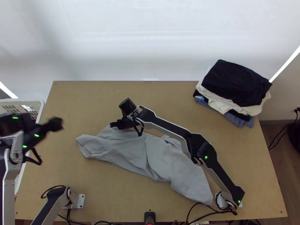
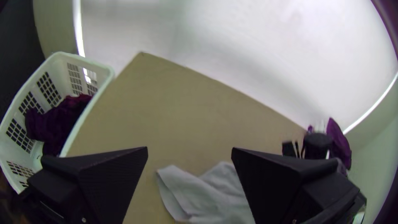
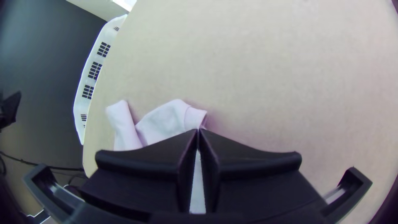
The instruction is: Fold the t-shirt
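**Pinching Shirt (image 1: 165,157) at Ten O'Clock**

Clenched on the shirt's upper edge with the right hand (image 1: 114,124); held released and clear of the cloth with the left hand (image 1: 56,124), toward nine. Lying rumpled across the bench (image 1: 123,198) from nine o'clock to nearly five, with folded clothes (image 1: 236,82) stacked at two.

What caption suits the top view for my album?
Right gripper pinches a rumpled grey t-shirt, folded clothes stacked aside.
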